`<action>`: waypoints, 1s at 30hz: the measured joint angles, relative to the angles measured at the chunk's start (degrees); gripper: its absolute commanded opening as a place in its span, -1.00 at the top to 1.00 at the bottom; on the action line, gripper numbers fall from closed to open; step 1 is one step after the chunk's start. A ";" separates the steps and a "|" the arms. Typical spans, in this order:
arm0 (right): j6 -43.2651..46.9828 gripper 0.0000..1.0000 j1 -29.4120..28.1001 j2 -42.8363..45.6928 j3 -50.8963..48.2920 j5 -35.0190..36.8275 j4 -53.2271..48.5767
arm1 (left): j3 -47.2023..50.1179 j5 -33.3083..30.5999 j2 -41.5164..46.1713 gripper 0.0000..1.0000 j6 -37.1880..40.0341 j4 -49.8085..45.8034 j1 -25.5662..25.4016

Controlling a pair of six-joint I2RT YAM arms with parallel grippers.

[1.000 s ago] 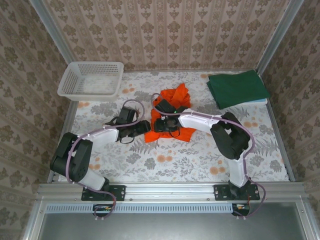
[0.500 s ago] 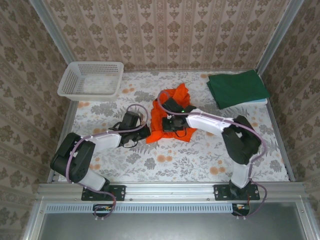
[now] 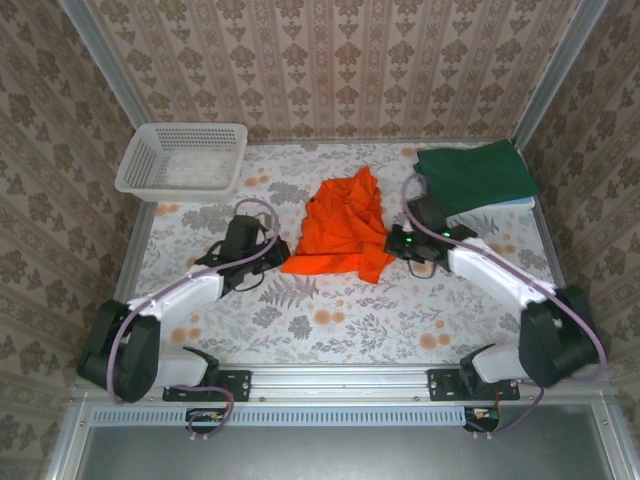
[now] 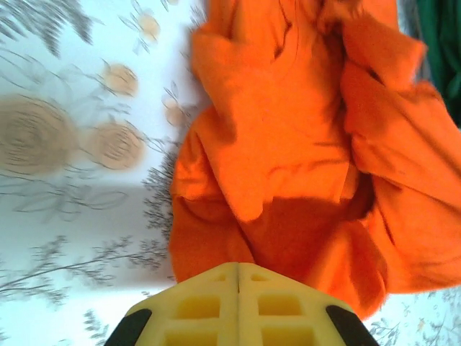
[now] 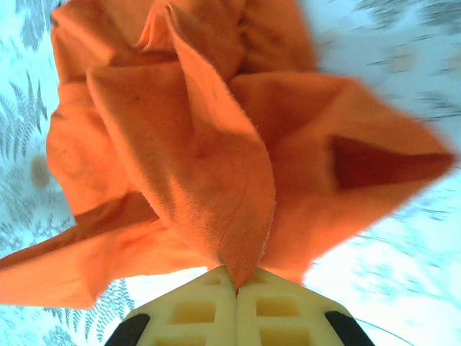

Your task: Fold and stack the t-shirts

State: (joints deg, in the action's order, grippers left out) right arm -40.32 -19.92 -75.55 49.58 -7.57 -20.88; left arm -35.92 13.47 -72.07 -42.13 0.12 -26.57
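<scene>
My L gripper (image 4: 238, 268) and R gripper (image 5: 236, 274) each clamp an orange t-shirt (image 3: 340, 225) edge; pinch pts hidden inside closed jaws. Folded green t-shirt (image 3: 470, 175) lies far R, apart.

The orange shirt (image 3: 340, 225) lies crumpled and creased in the middle of the desk (image 3: 350, 320), its near edge drawn wide. The green shirt (image 3: 475, 175) lies folded flat in the far right corner.

The left gripper (image 4: 238, 269) has its 2 yellow fingers (image 4: 194, 306) pressed together on the near edge of the crumpled orange t-shirt (image 4: 288, 144). The shirt lies on a floral tablecloth (image 4: 72, 216), and green cloth (image 4: 441, 43) shows at the top right.
</scene>
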 measured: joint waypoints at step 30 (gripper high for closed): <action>-1.60 1.00 17.44 0.24 46.38 -3.21 -10.69 | -63.43 1.18 -5.88 1.00 6.73 -16.83 17.62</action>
State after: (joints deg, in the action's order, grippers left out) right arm -41.91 -2.48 -75.31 95.96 -10.79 -31.57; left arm -99.35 14.66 -77.95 -35.40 -16.71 -8.95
